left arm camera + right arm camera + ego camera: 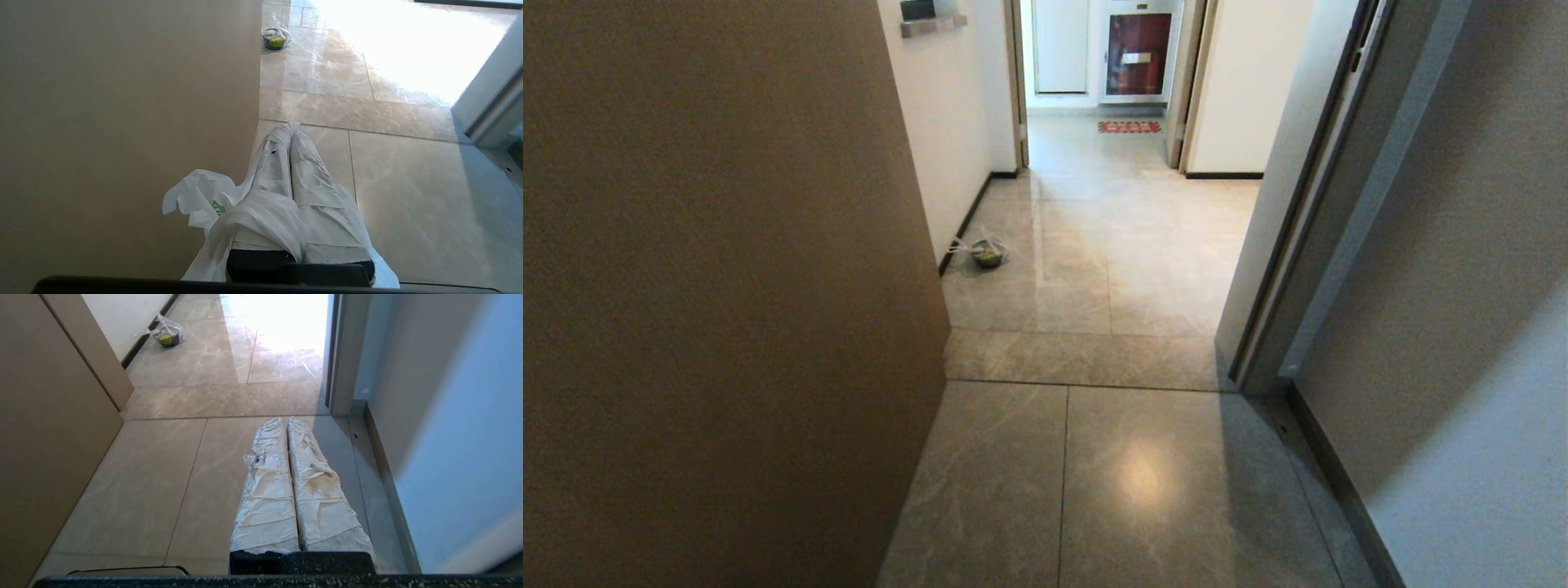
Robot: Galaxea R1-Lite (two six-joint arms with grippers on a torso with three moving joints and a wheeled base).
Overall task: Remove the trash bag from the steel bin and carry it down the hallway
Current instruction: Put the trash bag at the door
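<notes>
So the robot's sitting at a doorway looking out into the hallway (1111,245), with a big brown panel (719,286) filling the whole 9 o'clock side of the head view. Neither arm shows up there.

The left hand (291,130) is clamped tight on the trash bag (204,204). In the left wrist view the thin white plastic with the green print is draped over the wrapped fingers (271,171) and bunches out toward the brown panel side. So the bag is already up off the floor and riding with that hand, right next to the panel.

The right hand (286,422) is closed too, but with nothing in it, just hanging over the floor tiles (171,477) near the grey door frame (343,355).

Out in the hall at about 11 o'clock in the head view, against the black baseboard, there's a small round container with clear plastic around it and something yellow-green inside (987,255). Can't tell if that's the steel bin.

Best guess: carrying is what's left, and the open floor runs dead ahead toward 12 o'clock. The bag hangs on the panel side, so it could brush that edge going through.
</notes>
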